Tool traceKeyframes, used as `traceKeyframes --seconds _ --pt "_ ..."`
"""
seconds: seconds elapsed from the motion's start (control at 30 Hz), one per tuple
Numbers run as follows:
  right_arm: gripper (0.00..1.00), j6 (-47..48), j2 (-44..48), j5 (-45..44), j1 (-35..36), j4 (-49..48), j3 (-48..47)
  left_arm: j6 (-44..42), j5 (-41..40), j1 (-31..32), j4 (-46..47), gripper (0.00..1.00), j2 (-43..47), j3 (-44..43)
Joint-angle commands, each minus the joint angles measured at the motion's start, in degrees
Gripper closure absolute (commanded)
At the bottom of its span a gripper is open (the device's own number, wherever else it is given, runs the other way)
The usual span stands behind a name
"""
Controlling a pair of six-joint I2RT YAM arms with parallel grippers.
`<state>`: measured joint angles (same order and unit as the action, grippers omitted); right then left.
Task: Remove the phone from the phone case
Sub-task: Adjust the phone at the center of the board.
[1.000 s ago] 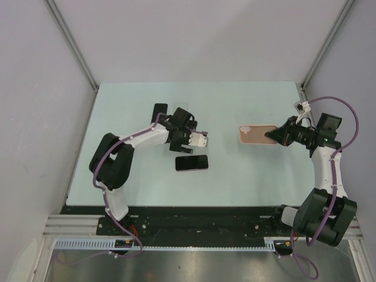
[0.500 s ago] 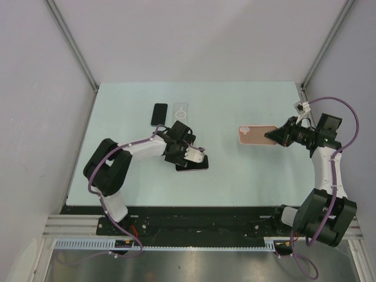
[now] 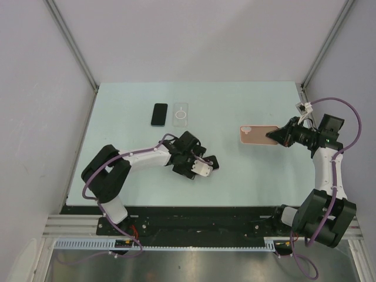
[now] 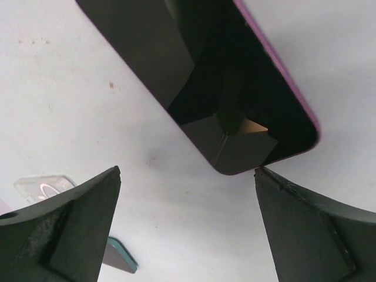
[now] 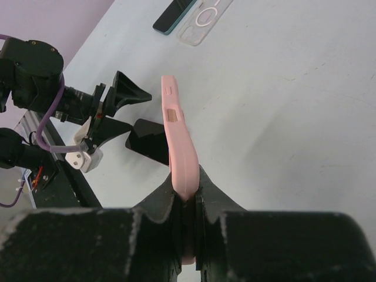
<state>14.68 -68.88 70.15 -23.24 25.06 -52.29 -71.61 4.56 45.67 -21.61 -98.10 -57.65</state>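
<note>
1. The right gripper (image 3: 274, 137) is closed tight on the right end of the pink phone case (image 3: 256, 134), which sticks out to the left of its fingers
2. In the right wrist view the case (image 5: 175, 141) shows edge-on, pinched between the two dark fingers (image 5: 161, 205)
3. The phone (image 4: 223, 76), dark-screened with a purple rim, lies flat on the tabletop (image 3: 247, 106) left of the case and well apart from it, near the front edge
4. The left gripper (image 3: 205, 166) is low over the tabletop with its jaws spread wide and nothing between them
5. In the left wrist view one rounded corner of the phone lies just beyond the fingertips, close to the right-hand finger (image 4: 311, 229); whether they touch, I cannot tell
6. Towards the far left, a second dark phone (image 3: 158, 114) with a teal edge lies just beside a clear case (image 3: 181, 114)
</note>
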Motion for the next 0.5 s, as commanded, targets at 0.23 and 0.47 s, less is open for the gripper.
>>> traceKeyframes --seconds 0.23,0.47 --pt "1.0 0.35 2.0 2.71 -0.84 0.17 -1.94 6.31 7.75 6.97 -3.44 0.0 0.81 1.84" --pt "1.0 0.7 2.0 3.33 -1.28 0.43 -1.94 9.21 11.0 7.68 -4.32 0.0 0.72 0.96"
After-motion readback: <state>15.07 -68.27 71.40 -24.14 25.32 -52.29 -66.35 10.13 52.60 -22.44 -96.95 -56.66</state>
